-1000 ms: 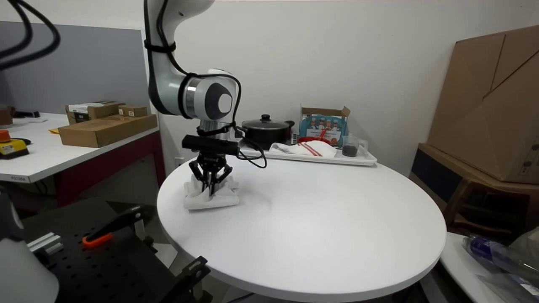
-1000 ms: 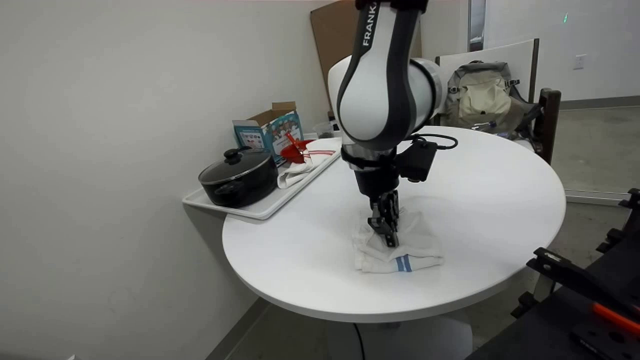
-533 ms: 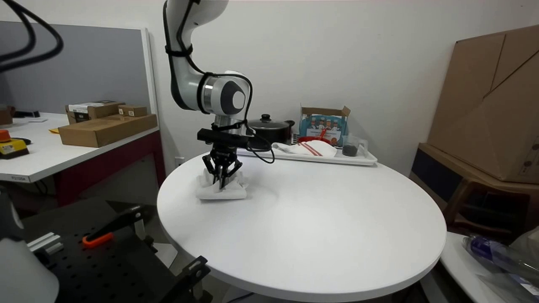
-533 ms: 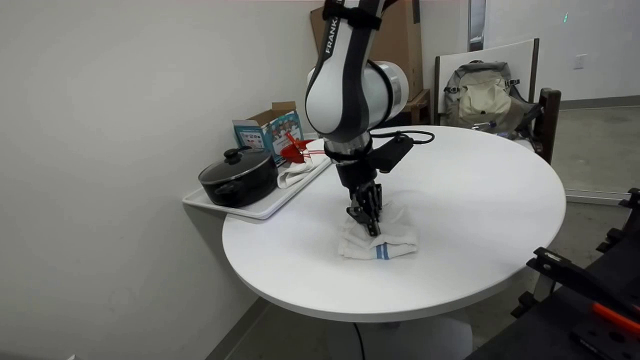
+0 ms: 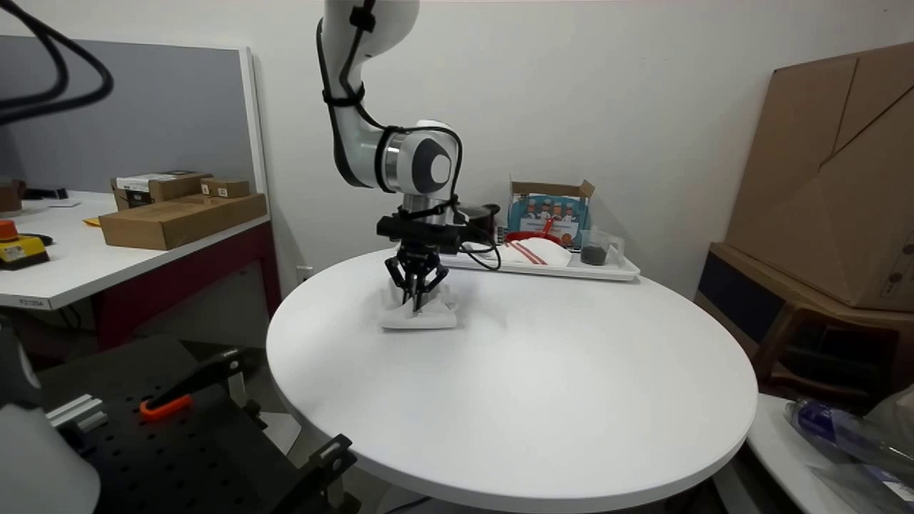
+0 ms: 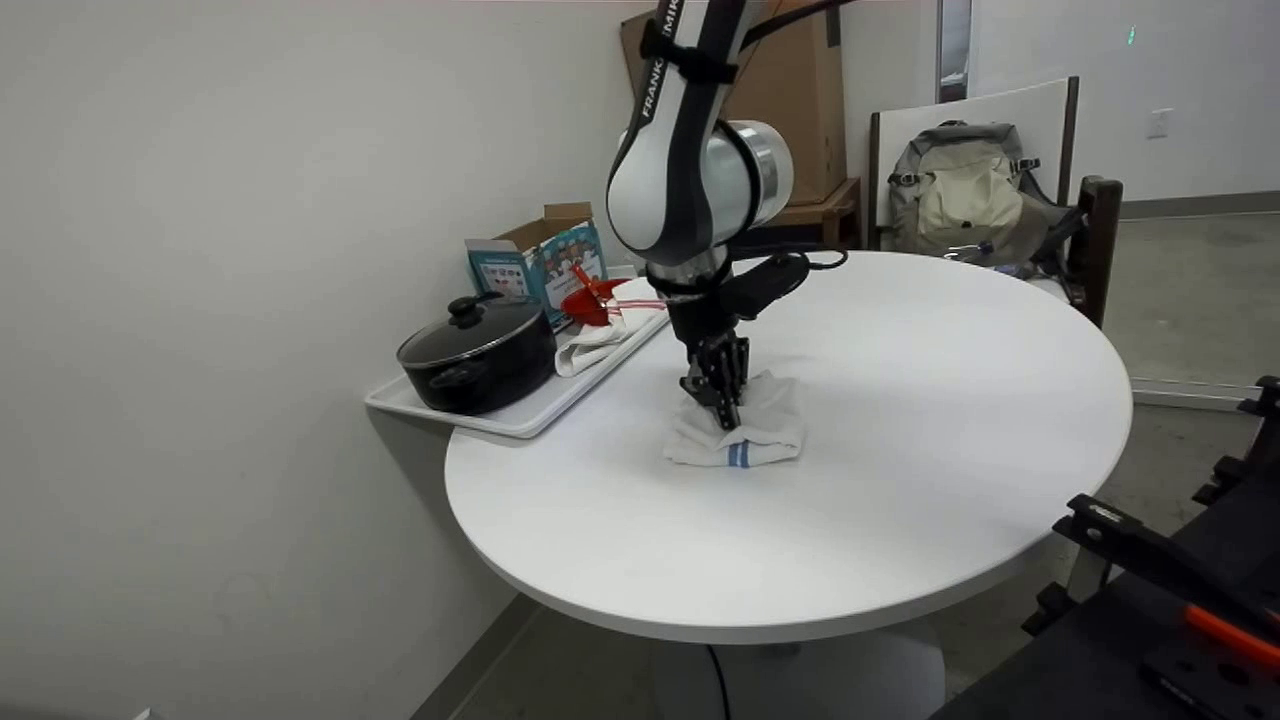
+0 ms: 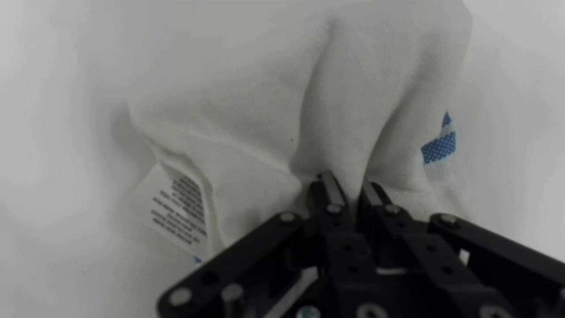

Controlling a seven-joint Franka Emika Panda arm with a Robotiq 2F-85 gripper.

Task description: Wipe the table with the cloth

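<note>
Blue-striped white dish towel [image 6: 772, 412] on tabletop [image 6: 900, 520], nearer the edge by the tray [image 6: 530, 416] than the opposite one. Hand [image 7: 351, 190] directly above, pinching a raised fold; rest fans either side. Next stroke, likely: toward that opposite edge.
</note>
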